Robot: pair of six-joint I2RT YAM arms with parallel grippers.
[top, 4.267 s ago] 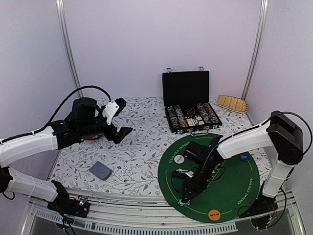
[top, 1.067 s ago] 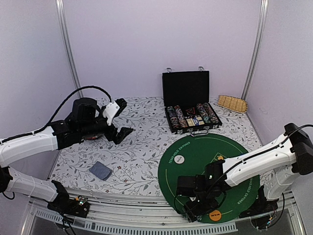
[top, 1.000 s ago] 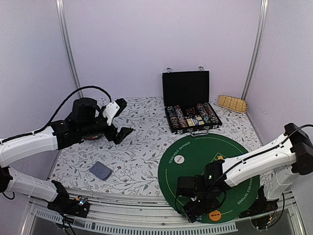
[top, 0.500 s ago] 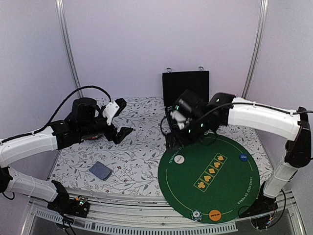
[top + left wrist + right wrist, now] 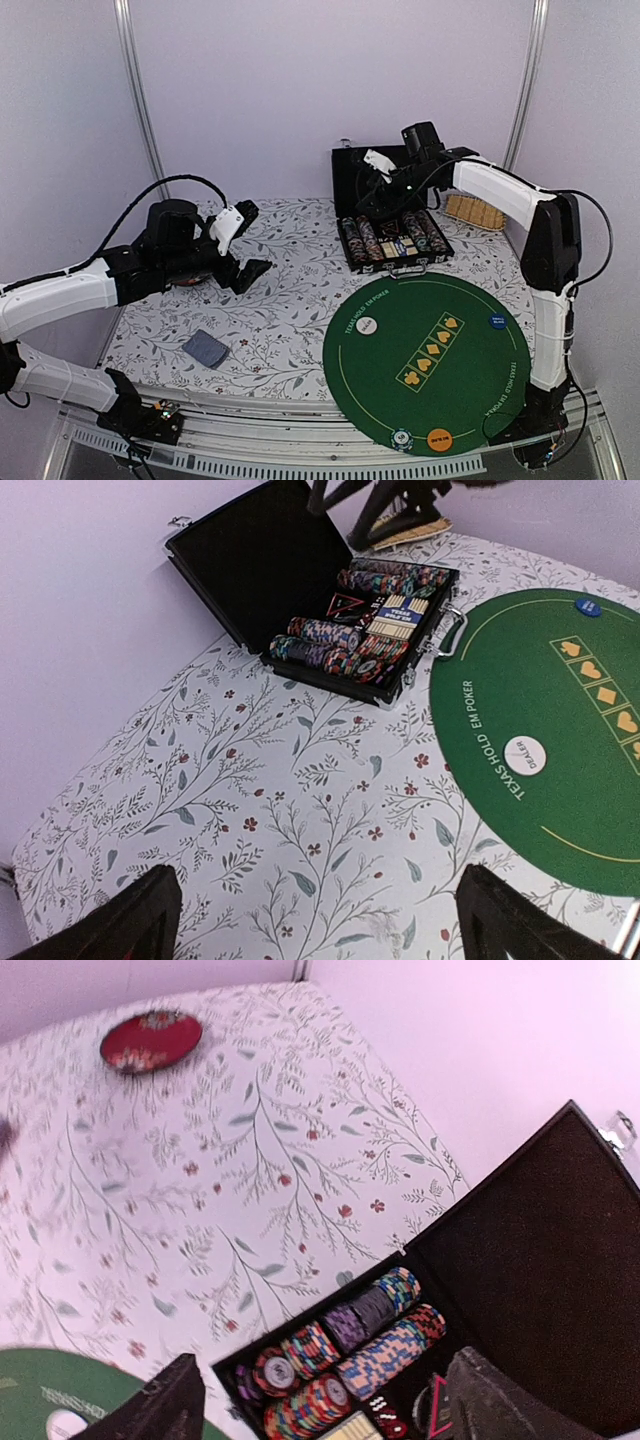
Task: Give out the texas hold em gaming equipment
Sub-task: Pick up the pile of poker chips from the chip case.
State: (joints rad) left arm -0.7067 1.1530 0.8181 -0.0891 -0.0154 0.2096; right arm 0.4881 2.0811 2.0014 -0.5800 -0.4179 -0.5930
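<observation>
Floral tablecloth beneath lilac walls. My left gripper hovers over bare cloth, fingers spread wide, holding nothing. My right gripper hangs above the open black case, fingers wide apart, empty; striped poker chips lie in the case below.

The table is covered by a white cloth printed with grey leafy sprigs and small red flowers. A round green felt poker mat lies flat on its near right part, its near rim reaching the table's front edge (white lettering curves along its left side, and a row of yellow suit symbols crosses the middle). Just behind the mat sits an open black case, lid upright. A woven tan piece lies at the far right corner, near the case. A small blue-grey folded cloth rests near the front left. A red dish sits on the left, well apart from the case.
</observation>
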